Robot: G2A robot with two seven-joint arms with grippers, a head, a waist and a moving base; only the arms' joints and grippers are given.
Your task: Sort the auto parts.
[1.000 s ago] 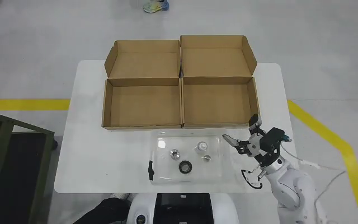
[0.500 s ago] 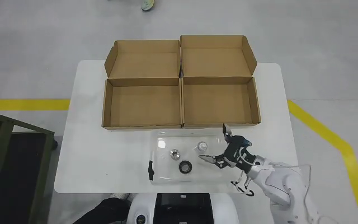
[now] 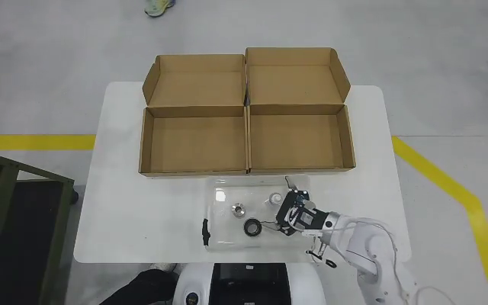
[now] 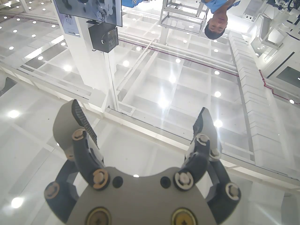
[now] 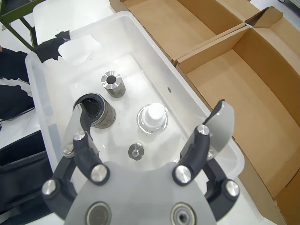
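Right gripper (image 5: 151, 107), spread wide and empty, hangs over the clear bin (image 5: 121, 13), with the white-capped part (image 5: 153, 115) standing inside beneath it. Picking step, likely: next, descend and close squarely around that part.

Pretty bright, even overhead lighting all round. Ceiling lights (image 4: 172, 78) flared into starbursts in the left wrist view, the clear bin (image 5: 143, 43) had soft glare, shadows were faint, and edges bowed fisheye-style.
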